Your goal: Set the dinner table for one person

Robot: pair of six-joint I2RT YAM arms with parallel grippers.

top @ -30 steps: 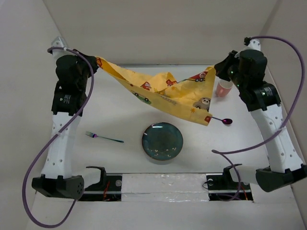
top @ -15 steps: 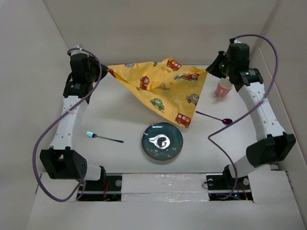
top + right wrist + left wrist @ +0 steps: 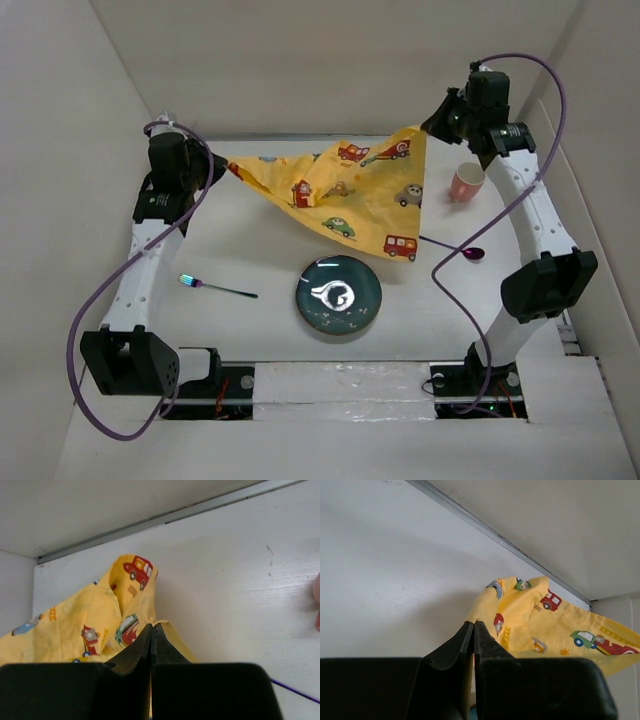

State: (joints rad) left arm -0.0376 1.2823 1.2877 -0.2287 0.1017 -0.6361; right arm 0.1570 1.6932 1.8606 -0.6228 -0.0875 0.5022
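While left hand [image 3: 216, 166] and right hand [image 3: 433, 124] each clamp a corner of yellow car-printed cloth [image 3: 350, 195] over far half of large white surface [image 3: 250, 238], setting looks barely begun; teal round plate [image 3: 338, 294] unplaced.

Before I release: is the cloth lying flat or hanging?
Hanging. The left gripper and right gripper each pinch a corner above the table; the cloth sags, wrinkled, between them.
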